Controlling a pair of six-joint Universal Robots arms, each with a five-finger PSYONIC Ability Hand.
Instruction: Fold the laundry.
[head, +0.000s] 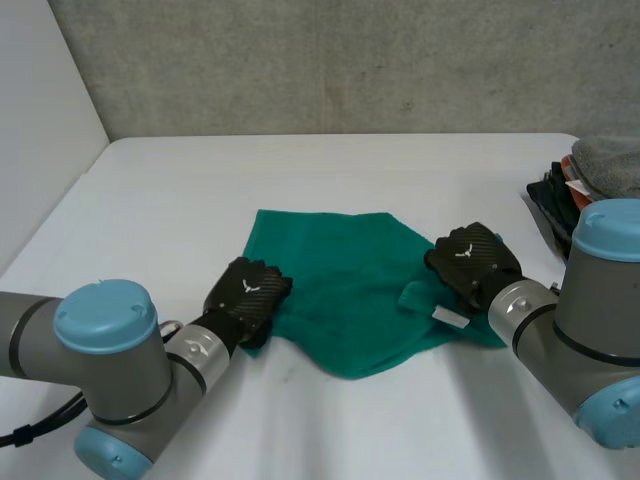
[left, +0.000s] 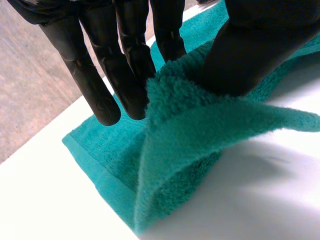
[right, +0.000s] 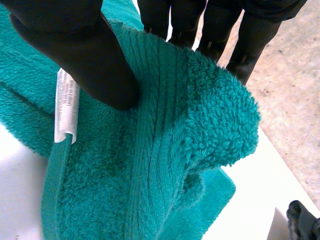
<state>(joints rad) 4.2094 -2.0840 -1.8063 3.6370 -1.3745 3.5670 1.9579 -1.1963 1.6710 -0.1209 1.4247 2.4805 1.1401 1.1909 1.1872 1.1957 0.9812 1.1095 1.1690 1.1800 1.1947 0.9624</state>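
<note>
A green towel (head: 345, 290) lies spread on the white table (head: 300, 180), its near corners lifted. My left hand (head: 246, 297) is at the towel's near left corner; in the left wrist view the thumb (left: 250, 55) and fingers (left: 125, 75) pinch a raised fold of the towel (left: 200, 130). My right hand (head: 472, 260) grips the near right corner. There the thumb (right: 80, 55) presses the towel (right: 165, 150) against the fingers (right: 220, 30), and a white label (right: 65, 107) hangs beside the thumb.
A pile of folded laundry (head: 590, 170), grey on top with dark pieces below, sits at the table's far right edge. A grey wall (head: 340, 60) backs the table. Bare table surface lies beyond the towel.
</note>
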